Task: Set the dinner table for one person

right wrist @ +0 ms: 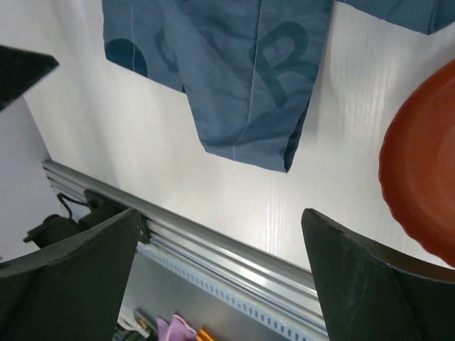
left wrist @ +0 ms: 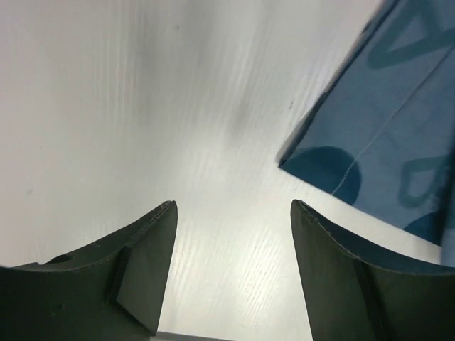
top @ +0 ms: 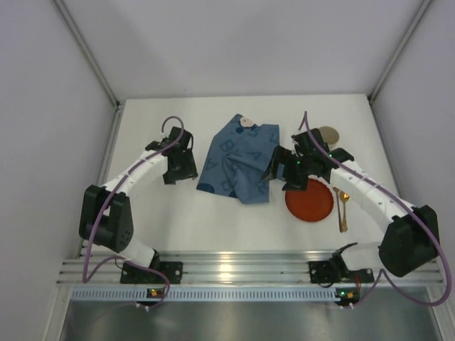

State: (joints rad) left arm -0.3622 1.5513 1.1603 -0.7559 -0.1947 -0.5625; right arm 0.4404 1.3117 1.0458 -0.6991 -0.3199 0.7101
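Note:
The white dinner table (top: 234, 227) fills the top view. A blue letter-printed cloth placemat (top: 238, 160) lies crumpled at its middle; it also shows in the left wrist view (left wrist: 384, 135) and the right wrist view (right wrist: 234, 64). A red plate (top: 309, 200) sits to its right and shows in the right wrist view (right wrist: 423, 185). A gold spoon (top: 343, 209) lies right of the plate. My left gripper (top: 186, 169) is open and empty just left of the cloth's corner. My right gripper (top: 279, 174) is open and empty at the cloth's right edge, beside the plate.
A round tan object (top: 327, 135) lies at the back right behind the right arm. A small pale tag (top: 246, 121) sits at the cloth's far edge. A metal rail (top: 234, 268) runs along the near table edge. Grey walls (top: 50, 106) close in both sides and the back.

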